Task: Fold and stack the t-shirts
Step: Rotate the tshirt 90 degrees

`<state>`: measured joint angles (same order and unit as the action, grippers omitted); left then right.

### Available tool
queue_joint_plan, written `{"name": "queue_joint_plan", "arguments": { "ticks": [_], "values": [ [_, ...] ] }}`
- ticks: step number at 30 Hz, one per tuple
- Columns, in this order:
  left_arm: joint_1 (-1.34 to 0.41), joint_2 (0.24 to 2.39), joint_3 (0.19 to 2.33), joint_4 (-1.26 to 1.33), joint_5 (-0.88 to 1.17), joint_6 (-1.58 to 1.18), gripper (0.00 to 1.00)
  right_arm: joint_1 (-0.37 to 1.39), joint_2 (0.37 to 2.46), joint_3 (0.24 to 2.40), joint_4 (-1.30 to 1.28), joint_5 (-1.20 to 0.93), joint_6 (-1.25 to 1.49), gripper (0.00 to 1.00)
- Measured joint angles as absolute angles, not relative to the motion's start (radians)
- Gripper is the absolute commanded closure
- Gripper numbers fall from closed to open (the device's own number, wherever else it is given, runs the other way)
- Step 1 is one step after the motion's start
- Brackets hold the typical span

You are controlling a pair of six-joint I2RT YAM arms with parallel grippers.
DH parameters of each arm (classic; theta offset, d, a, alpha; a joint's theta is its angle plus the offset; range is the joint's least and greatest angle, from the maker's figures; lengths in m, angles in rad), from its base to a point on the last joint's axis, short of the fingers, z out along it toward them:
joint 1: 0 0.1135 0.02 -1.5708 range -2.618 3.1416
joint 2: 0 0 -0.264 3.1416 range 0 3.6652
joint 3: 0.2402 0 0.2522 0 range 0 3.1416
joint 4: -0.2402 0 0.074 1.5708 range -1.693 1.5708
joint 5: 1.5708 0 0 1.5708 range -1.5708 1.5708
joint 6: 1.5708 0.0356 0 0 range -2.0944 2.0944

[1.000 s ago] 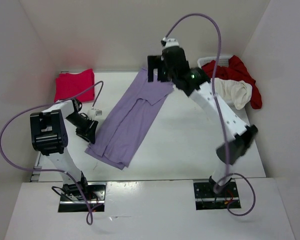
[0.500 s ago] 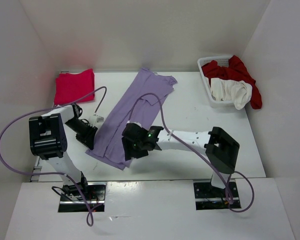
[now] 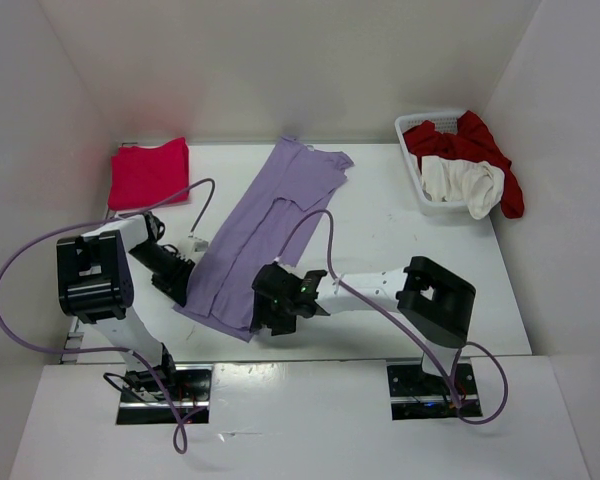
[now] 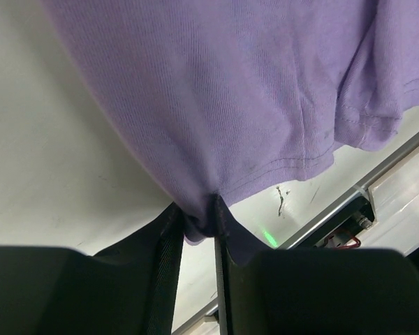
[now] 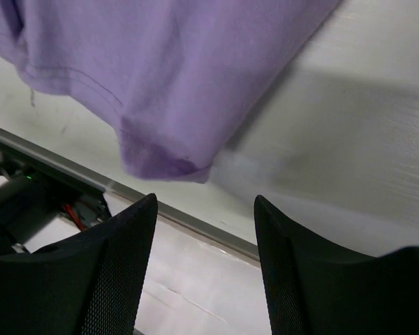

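Far left, the pink shirt (image 3: pixel 148 172) lies folded on the surface (image 3: pixel 400 250). The left tool (image 4: pixel 195 222) is pinched narrow on the near left hem corner of the purple shirt (image 3: pixel 270 215), which lies stretched diagonally mid-surface. The right tool (image 5: pixel 204 202) stands wide, holding nothing, with the near right hem corner just ahead of it. The step looks like taking both hem corners for a fold; next, the right tool must advance and close on its corner. The red shirt (image 3: pixel 485 145) and white shirt (image 3: pixel 460 182) sit in the basket (image 3: pixel 430 117).
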<state>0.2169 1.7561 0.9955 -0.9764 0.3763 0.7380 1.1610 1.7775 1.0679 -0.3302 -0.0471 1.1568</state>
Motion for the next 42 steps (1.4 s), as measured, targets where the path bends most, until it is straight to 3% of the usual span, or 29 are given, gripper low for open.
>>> {"name": "queue_joint_plan", "arguments": {
  "ticks": [11,14,15,16,17,18,21,23,25,27,29,39,41,42],
  "values": [
    [0.218,1.756,0.995,-0.978,0.379,0.773,0.80,1.153,1.838,1.059,-0.218,-0.064,1.271,0.38],
    [0.217,1.756,0.997,-0.982,0.382,0.784,0.81,1.144,1.876,1.060,-0.152,-0.141,1.295,0.59],
    [0.217,1.757,0.998,-0.983,0.383,0.786,0.81,1.141,1.891,1.061,-0.127,-0.167,1.306,0.70],
    [0.217,1.757,1.001,-0.987,0.383,0.786,0.81,1.140,1.907,1.063,-0.111,-0.177,1.305,0.90],
    [0.215,1.757,1.002,-0.988,0.384,0.787,0.81,1.139,1.923,1.063,-0.093,-0.200,1.307,0.98],
    [0.213,1.757,1.003,-0.990,0.384,0.787,0.81,1.138,1.937,1.063,-0.076,-0.219,1.317,1.00],
    [0.203,1.757,1.004,-1.003,0.384,0.793,0.64,1.136,1.934,1.044,-0.052,-0.229,1.336,1.00],
    [0.174,1.757,1.004,-1.020,0.384,0.812,0.44,1.130,1.900,0.999,-0.041,-0.221,1.344,1.00],
    [0.125,1.756,1.007,-1.050,0.386,0.820,0.37,1.124,1.846,0.937,-0.052,-0.205,1.346,1.00],
    [0.081,1.751,1.018,-1.075,0.394,0.835,0.13,1.115,1.781,0.875,-0.083,-0.189,1.348,1.00],
    [0.054,1.736,1.042,-1.100,0.405,0.841,0.00,1.102,1.720,0.820,-0.117,-0.177,1.343,1.00],
    [-0.051,1.535,1.156,-1.079,0.387,0.794,0.00,1.055,1.421,0.588,-0.303,-0.133,1.309,0.99],
    [-0.128,1.449,1.129,-1.035,0.343,0.774,0.00,1.044,1.355,0.552,-0.356,-0.120,1.300,0.94],
    [-0.179,1.397,1.114,-1.014,0.303,0.767,0.00,1.034,1.325,0.540,-0.385,-0.116,1.292,0.79]
  ]
}}
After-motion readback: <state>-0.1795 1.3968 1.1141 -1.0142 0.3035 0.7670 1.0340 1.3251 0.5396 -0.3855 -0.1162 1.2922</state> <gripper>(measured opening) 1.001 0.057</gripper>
